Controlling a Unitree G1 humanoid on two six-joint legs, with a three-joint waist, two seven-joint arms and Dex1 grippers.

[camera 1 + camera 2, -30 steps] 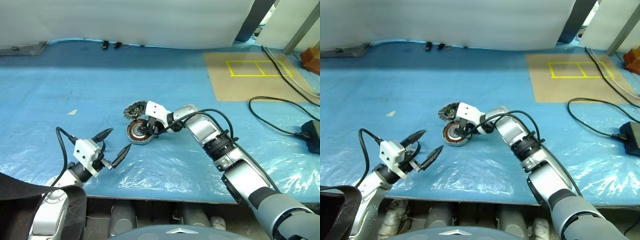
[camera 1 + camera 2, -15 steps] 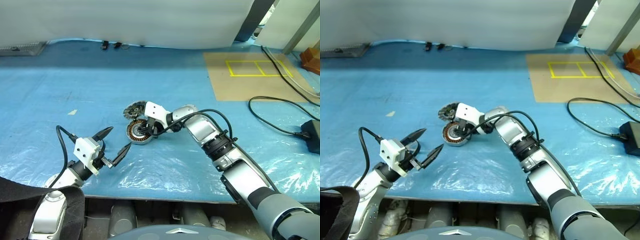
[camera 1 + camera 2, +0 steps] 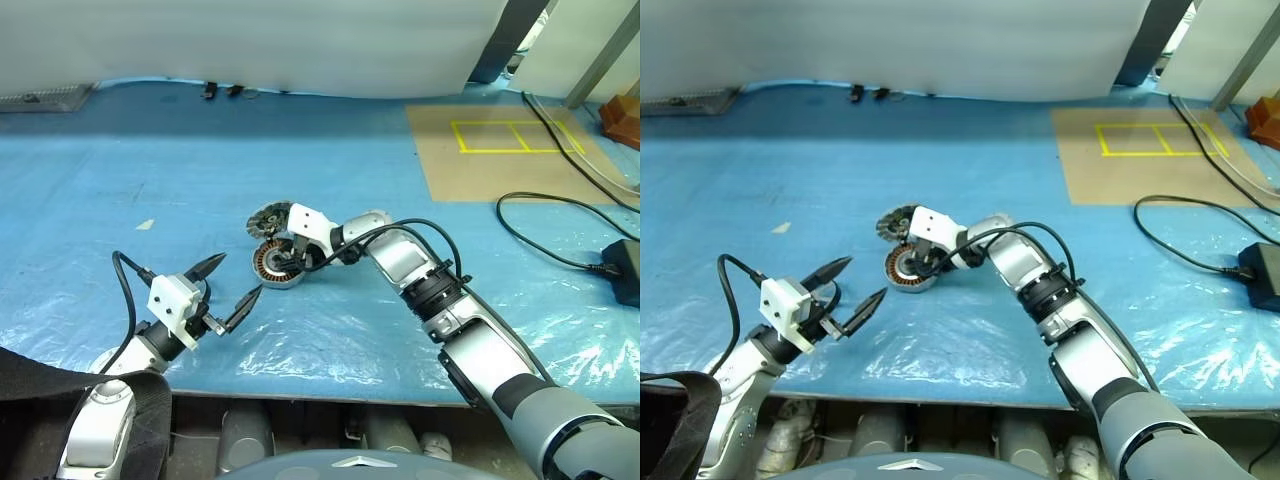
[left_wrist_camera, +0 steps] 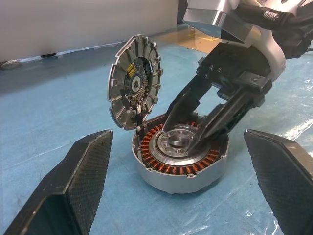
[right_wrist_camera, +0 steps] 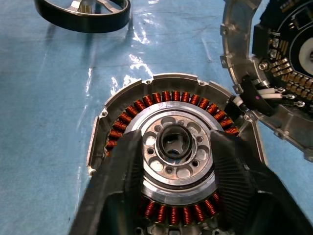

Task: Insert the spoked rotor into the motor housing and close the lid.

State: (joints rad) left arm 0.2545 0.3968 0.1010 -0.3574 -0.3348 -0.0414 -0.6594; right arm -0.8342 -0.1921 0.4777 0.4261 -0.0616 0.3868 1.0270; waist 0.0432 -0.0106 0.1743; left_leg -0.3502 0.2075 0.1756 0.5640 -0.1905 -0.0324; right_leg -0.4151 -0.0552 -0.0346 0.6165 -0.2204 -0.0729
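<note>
Motor housing sits mid-desk on blue sheet, axis upright, hinged lid standing open beside it. Right gripper directly above centre, jaws parted, gripping nothing, nearer arm. Left gripper wide open, empty, toward desk front edge.

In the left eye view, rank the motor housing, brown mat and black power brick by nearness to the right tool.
1. Motor housing, under the right tool.
2. Brown mat, far right.
3. Black power brick, right edge.
</note>
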